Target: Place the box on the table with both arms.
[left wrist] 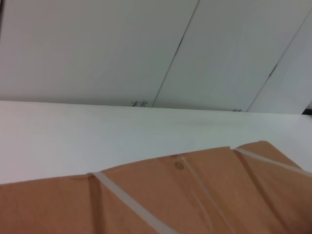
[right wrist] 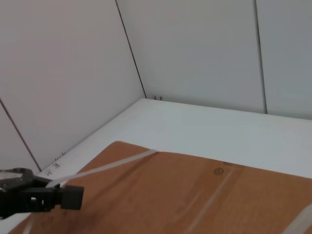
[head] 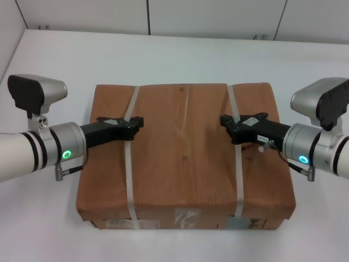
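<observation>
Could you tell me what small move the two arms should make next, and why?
Probably release and lift both away: the box already sits flat on the table, with the left hand and right hand over its two white straps.

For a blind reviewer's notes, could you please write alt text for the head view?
A strapped brown cardboard box rests on a white table. The left gripper and right gripper each sit at a white strap on its top.

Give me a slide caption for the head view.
Two black robot hands, left and right, over a strapped brown cardboard box on a white table.
</observation>
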